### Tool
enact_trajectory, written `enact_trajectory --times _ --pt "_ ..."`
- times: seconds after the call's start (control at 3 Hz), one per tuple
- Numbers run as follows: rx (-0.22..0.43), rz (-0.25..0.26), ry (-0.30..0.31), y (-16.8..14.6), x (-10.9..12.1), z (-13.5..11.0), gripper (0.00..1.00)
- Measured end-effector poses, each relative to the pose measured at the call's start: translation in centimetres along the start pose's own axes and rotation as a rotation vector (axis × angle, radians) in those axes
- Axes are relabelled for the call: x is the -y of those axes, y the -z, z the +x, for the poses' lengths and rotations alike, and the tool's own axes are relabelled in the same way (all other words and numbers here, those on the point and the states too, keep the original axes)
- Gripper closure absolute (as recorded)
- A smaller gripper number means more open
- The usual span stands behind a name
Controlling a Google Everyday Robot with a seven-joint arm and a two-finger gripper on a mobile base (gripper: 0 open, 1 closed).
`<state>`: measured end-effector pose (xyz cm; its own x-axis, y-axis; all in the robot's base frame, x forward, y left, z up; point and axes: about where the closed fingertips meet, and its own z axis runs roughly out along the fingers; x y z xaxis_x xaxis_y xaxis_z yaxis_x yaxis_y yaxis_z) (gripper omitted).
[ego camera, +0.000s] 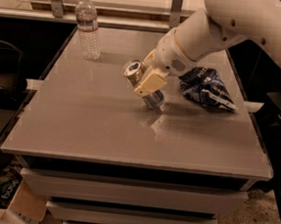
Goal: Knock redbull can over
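The redbull can (134,71) leans steeply near the middle of the counter (105,125), top toward the water bottle (88,28), base on the surface. The claw (144,80) lies against its side; whether it clasps the can cannot be told. A snack bag (206,88) lies to the right.

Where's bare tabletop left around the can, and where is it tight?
The table is bare along its whole front strip and on the side in front of the water bottle. Crowded: mid-table, where the gripper sits at the tilted redbull can, snack bag close beside it.
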<state>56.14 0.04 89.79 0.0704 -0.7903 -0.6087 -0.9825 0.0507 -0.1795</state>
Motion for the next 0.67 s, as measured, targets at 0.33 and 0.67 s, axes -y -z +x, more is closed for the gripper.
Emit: enact_trajectory --times 0.33,0.67 --pt "-0.173 -0.011 0.061 -0.10 -0.57 1.10 1.00" --pt "-0.326 -0.009 0.128 -0.19 -1.14 1.77 1.00"
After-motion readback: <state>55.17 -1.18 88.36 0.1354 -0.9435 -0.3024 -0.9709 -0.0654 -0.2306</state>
